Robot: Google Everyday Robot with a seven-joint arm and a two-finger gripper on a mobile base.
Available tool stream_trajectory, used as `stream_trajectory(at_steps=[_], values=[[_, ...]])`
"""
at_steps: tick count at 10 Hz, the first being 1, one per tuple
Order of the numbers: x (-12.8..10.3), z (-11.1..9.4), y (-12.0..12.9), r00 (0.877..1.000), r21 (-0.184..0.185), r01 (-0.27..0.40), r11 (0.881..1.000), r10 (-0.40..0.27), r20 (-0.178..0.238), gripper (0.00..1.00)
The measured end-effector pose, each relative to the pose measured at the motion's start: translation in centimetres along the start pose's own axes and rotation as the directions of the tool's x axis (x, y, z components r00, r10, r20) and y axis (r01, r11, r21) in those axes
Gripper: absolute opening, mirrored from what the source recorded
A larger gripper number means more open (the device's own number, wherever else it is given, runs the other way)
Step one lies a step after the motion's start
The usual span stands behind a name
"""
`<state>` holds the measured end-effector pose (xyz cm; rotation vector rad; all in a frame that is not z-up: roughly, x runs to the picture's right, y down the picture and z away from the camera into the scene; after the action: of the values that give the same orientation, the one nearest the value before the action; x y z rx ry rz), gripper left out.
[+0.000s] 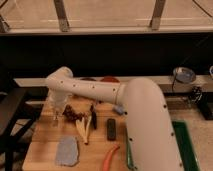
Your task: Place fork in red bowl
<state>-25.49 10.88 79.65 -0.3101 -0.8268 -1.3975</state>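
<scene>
My gripper (pixel 58 116) hangs from the white arm over the left part of the wooden table (pixel 45 155), just left of a dark red-brown cluster (pixel 73 115). The red bowl (pixel 110 79) stands at the table's back edge, right of the gripper and farther back, with only its rim showing above the arm. The purple bowl (pixel 88 79) beside it is mostly hidden by the arm. I cannot make out the fork; it may be hidden at or under the gripper.
Pale cream sticks (pixel 85 128) and a black-handled utensil (pixel 93 118) lie mid-table, with a black oblong (pixel 111 128) beside them. A grey-blue cloth (pixel 67 150) and an orange carrot (pixel 111 155) lie in front. A green tray (pixel 186 145) sits right. A metal bowl (pixel 183 75) stands far right.
</scene>
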Motion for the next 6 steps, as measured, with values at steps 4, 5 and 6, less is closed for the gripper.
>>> stream_trajectory(at_steps=[4,5,6], values=[[3.2,-10.7,1.7,0.987,0.090,-0.084,0.992,0.095,-0.131,0.00],[4.4,-13.4,3.2,0.979,0.111,-0.118,0.987,0.134,-0.154,0.00],[5.8,-15.9,5.2,0.968,0.132,-0.161,0.978,0.182,-0.172,0.00]])
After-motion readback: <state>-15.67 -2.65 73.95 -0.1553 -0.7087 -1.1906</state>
